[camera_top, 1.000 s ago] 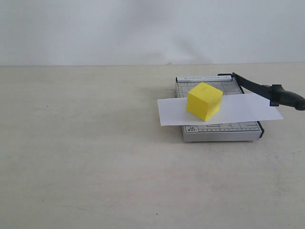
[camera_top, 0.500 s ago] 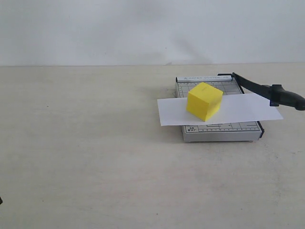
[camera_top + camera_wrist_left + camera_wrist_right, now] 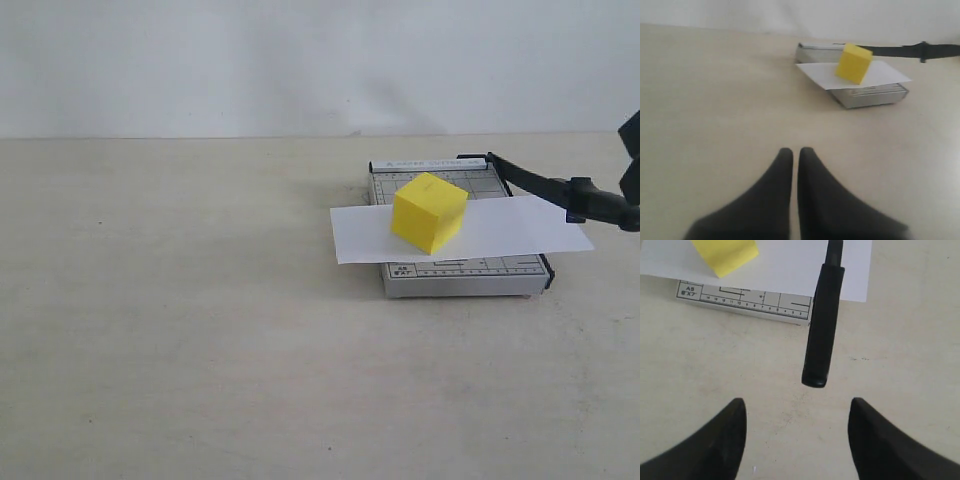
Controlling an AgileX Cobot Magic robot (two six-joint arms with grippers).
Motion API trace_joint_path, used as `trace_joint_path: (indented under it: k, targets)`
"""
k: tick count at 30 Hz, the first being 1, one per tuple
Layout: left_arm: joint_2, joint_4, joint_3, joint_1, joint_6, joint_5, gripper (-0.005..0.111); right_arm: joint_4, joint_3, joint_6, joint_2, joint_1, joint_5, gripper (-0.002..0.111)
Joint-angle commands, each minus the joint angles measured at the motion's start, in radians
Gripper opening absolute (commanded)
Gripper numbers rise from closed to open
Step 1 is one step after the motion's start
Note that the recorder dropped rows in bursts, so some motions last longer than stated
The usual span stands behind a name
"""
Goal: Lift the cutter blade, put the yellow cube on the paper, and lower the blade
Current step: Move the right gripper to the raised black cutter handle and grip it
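The yellow cube (image 3: 429, 212) rests on the white paper (image 3: 500, 230), which lies across the grey trimmer base (image 3: 460, 276). The cutter blade (image 3: 556, 187) stands raised, its thick handle end sticking out past the trimmer's right side. My right gripper (image 3: 632, 160) shows at the right edge, just beyond that handle. In the right wrist view it (image 3: 797, 405) is open, with the handle end (image 3: 821, 340) a short way ahead of the fingertips and nothing between them. My left gripper (image 3: 795, 151) is shut and empty, low over the table, far from the cube (image 3: 853, 62).
A plain white wall runs behind the beige table (image 3: 180, 300). The paper's right end (image 3: 570, 235) overhangs the trimmer base under the blade handle. The left arm does not show in the exterior view.
My right gripper has come into the exterior view at the right edge, near the blade handle. Cube, paper and blade have not moved.
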Motion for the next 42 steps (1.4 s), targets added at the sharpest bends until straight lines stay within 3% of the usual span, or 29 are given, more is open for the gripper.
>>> trace_joint_path:
  k: [1, 5, 9, 23, 33, 36, 42]
  targets:
    - [-0.003, 0.013, 0.001, 0.146, -0.012, 0.08, 0.005, -0.006, -0.012, -0.04, 0.031, -0.001, -0.028, 0.058]
    - [-0.003, 0.013, 0.004, 0.265, -0.015, 0.083, 0.005, -0.01, -0.012, -0.04, 0.049, -0.003, -0.046, 0.058]
    - [-0.003, 0.003, 0.004, 0.334, -0.015, 0.092, 0.005, -0.01, -0.012, -0.056, 0.08, -0.003, -0.049, 0.058]
    - [-0.003, 0.001, 0.004, 0.347, -0.015, 0.092, 0.005, -0.013, -0.012, -0.081, 0.199, -0.003, -0.096, 0.057]
    - [-0.003, -0.115, 0.004, 0.347, -0.008, 0.098, 0.005, -0.019, -0.012, -0.082, 0.2, -0.003, -0.136, 0.008]
    - [-0.003, -0.089, 0.004, 0.347, 0.104, 0.089, 0.005, -0.017, -0.011, -0.06, 0.2, -0.003, -0.152, 0.004]
    - [-0.003, -0.001, 0.009, 0.347, 0.171, -0.009, 0.005, -0.006, -0.001, -0.06, 0.2, -0.003, -0.16, 0.004]
